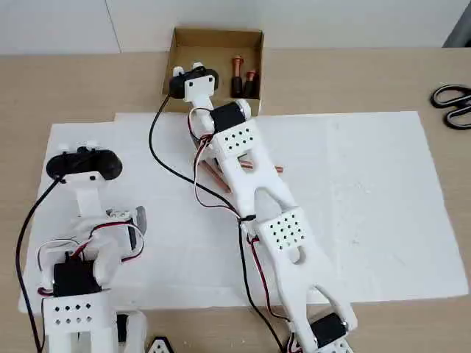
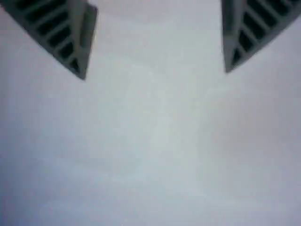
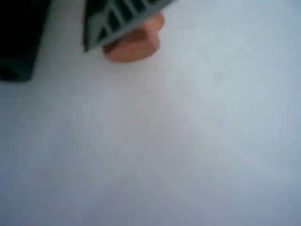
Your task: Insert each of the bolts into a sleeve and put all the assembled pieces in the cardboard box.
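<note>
Two assembled pieces, black sleeves with copper bolt ends, lie in the cardboard box at the back. My right arm stretches over the white sheet just in front of the box. Copper bolts stick out from under it. In the right wrist view a copper bolt end sits right against a grey ribbed gripper part, close above the sheet, with a black object beside it. My left gripper hangs open over bare sheet at the left, holding nothing.
A white sheet covers most of the wooden table. Black scissors lie at the far right edge. Black cables trail from both arms across the sheet. The right half of the sheet has free room.
</note>
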